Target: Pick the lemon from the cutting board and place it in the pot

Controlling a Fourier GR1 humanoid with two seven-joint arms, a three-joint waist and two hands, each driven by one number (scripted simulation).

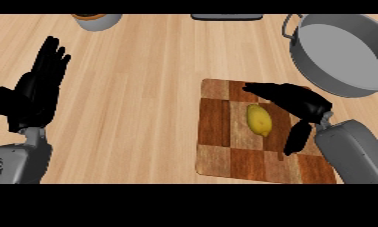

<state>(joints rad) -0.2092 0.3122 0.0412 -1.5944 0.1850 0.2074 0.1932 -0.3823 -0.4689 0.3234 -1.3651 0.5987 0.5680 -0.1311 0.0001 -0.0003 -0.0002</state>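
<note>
The lemon (258,119) lies on the checkered cutting board (221,146), near the board's middle, its long axis running roughly away from the robot. The right hand (299,102) hangs over the board just beside the fruit: its fingers (267,91) stretch out straight past the lemon's far end, while the thumb (297,138) points down along the lemon's right side, so the fruit sits in the wide gap between fingers and thumb, with nothing held. Whether any fingertip touches the peel cannot be told. Beyond the fingers and to their right, the grey pot (336,53) stands on the wooden surface (148,71), close to the board's far right corner. The left hand (37,91) rests at the left edge, fingers straight and up, well apart from the board.
</note>
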